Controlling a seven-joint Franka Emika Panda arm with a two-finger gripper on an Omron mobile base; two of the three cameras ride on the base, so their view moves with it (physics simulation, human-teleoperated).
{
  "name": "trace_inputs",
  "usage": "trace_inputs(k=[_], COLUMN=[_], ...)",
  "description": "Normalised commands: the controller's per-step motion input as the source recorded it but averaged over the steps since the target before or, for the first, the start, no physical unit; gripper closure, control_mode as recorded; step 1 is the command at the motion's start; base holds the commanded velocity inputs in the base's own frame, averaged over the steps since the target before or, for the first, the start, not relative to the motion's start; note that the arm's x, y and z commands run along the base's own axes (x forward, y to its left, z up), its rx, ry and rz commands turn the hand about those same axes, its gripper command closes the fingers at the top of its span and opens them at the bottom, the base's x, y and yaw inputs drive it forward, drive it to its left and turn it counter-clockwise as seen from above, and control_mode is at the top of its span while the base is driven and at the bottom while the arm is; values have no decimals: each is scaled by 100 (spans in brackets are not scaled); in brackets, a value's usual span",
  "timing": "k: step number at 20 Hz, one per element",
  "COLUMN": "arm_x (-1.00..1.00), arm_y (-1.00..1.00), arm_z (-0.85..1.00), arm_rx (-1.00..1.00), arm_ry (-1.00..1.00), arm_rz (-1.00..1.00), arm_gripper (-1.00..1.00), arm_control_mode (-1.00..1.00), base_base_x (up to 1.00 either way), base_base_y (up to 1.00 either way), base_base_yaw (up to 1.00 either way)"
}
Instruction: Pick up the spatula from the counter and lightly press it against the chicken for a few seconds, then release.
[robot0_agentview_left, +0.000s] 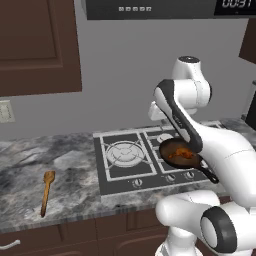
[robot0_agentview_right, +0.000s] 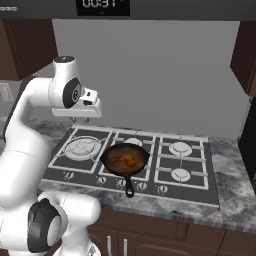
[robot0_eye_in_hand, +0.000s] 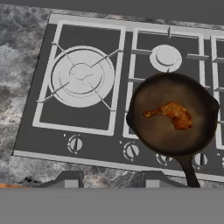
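Counter (robot0_agentview_left: 25, 165) bore a spatula (robot0_agentview_left: 46, 192) left of the stove (robot0_agentview_left: 120, 176) — chicken (robot0_eye_in_hand: 173, 116) in pan (robot0_eye_in_hand: 151, 133). Gripper (robot0_eye_in_hand: 111, 181) hung above, fingers (robot0_eye_in_hand: 70, 178) parted, empty.

Light over my work was even and moderate. The grey marbled stone counter (robot0_agentview_left: 30, 165) looked flat, its veins smeared. My glossy white arm (robot0_agentview_left: 225, 150) shaded softly to grey underneath. The browned chicken leg (robot0_eye_in_hand: 173, 114) in the round black iron pan (robot0_eye_in_hand: 153, 131) was a grainy orange blur. The dark grey gas hob (robot0_eye_in_hand: 87, 127) kept straight lines out to its left and far edges.

Hand (robot0_eye_in_hand: 111, 180) held high, jaws apart
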Motion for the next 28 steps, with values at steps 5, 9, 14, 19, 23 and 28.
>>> trace_inputs(k=[5,9,14,19,23,28], arm_x=[-12,-32,-40,-36,-42,-44], arm_y=[0,2,5,7,11,13], arm_z=[0,0,0,1,0,0], arm_rx=[0,1,1,0,3,5], arm_ry=[-2,-6,-8,-6,-3,0], arm_rz=[0,-1,-2,-4,-5,-6], arm_gripper=[-100,-100,-100,-100,-100,-100], arm_control_mode=[-100,-100,-100,-100,-100,-100], base_base_x=[0,0,0,0,0,0], base_base_y=[0,0,0,0,0,0], base_base_yaw=[0,0,0,0,0,0])
